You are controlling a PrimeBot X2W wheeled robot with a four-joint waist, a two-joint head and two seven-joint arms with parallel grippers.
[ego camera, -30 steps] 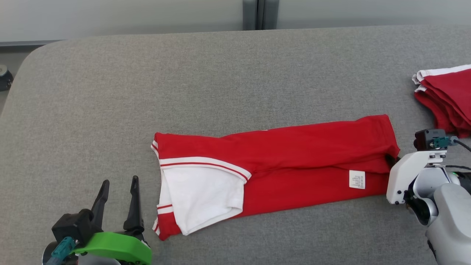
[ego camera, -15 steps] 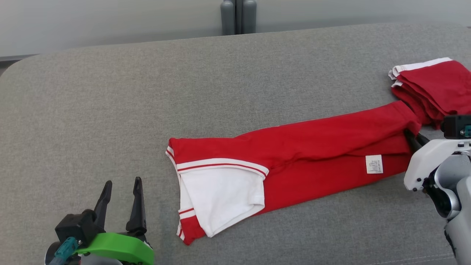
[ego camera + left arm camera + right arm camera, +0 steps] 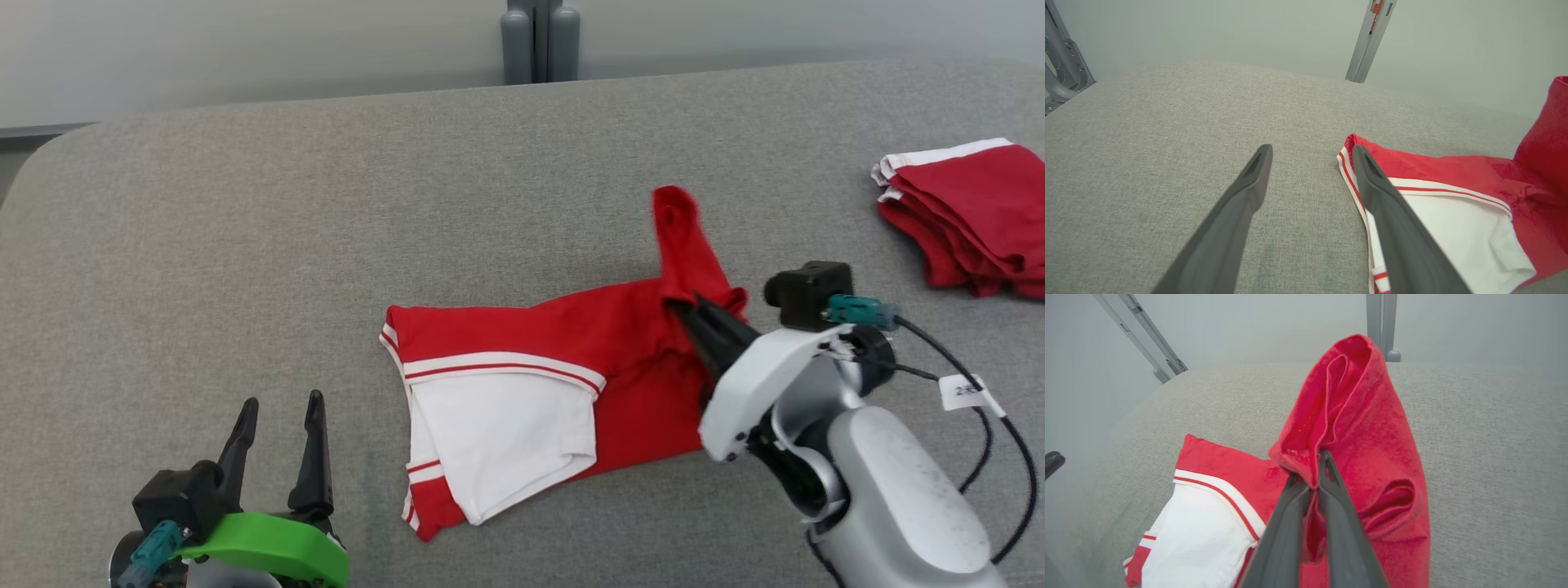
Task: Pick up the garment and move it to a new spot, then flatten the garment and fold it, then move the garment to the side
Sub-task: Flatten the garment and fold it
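Right pincer (image 3: 684, 308) pinches the red garment (image 3: 571, 335) off the cushion.

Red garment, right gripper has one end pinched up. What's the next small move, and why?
Probably carry that end left over the white section and lay it down: the right gripper is shut on the garment's raised end, the rest lies flat.

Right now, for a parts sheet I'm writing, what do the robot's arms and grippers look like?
The left gripper has two long, dark fingers on a black block, above a bright green curved bracket and a teal connector. The right gripper has the same fingers on a white bracket, with a black box, a teal plug, a silver-grey forearm and black cables carrying a white tag.
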